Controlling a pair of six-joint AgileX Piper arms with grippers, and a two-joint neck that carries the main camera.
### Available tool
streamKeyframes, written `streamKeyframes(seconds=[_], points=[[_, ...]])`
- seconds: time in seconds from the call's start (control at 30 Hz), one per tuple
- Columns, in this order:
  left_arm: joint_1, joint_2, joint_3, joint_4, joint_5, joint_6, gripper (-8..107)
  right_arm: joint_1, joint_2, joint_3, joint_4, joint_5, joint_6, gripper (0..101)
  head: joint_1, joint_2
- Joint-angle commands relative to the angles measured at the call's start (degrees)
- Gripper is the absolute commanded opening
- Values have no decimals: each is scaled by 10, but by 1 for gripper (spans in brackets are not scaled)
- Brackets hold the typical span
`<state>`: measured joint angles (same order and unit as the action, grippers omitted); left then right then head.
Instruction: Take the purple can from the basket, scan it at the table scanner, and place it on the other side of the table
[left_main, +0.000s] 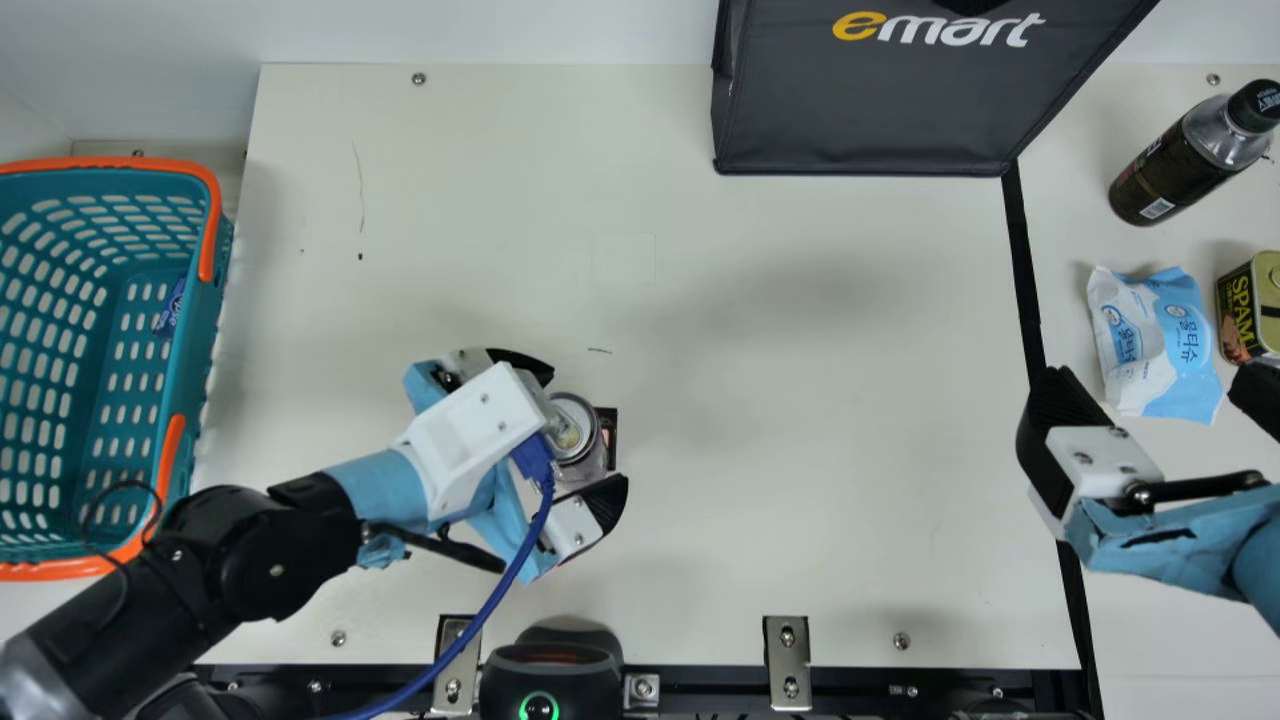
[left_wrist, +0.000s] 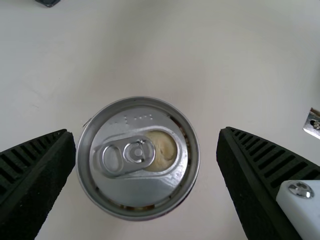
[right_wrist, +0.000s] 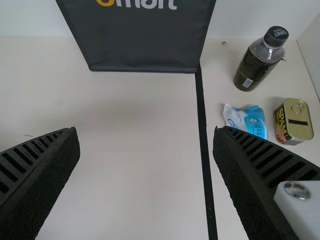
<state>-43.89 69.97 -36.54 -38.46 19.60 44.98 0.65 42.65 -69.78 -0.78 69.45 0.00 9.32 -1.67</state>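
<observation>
In the main view my left gripper (left_main: 568, 432) is open, its fingers on either side of the purple can (left_main: 576, 428). The can stands upright on the table above the black scanner (left_main: 550, 683), its silver lid and pull tab facing up. From the left wrist, the can (left_wrist: 137, 158) sits between the fingers of the left gripper (left_wrist: 145, 133), nearer one finger, with a clear gap to the other. My right gripper (left_main: 1155, 390) is open with nothing held, over the table's right part; the right wrist view has this gripper (right_wrist: 146, 130) with its fingers wide apart.
A teal basket (left_main: 190, 360) with orange handles holds a small blue item at the left. A dark bag (left_main: 880, 110) stands at the back. Past the black line (left_main: 1022, 270) are a bottle (left_main: 1165, 180), a wipes pack (left_main: 1150, 345) and a meat tin (left_main: 1240, 310).
</observation>
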Motion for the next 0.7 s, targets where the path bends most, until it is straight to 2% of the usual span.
streamKeyframes(seconds=[0.0,0.37,0.67], points=[[-2,3,2,-4,-13,10,63,0,0,0,0,0,0,95,-14,1],[-11,22,-9,-34,-53,25,-8,0,0,0,0,0,0,95,-14,1],[-35,80,-65,-32,-87,-12,-8,0,0,0,0,0,0,95,-14,1]])
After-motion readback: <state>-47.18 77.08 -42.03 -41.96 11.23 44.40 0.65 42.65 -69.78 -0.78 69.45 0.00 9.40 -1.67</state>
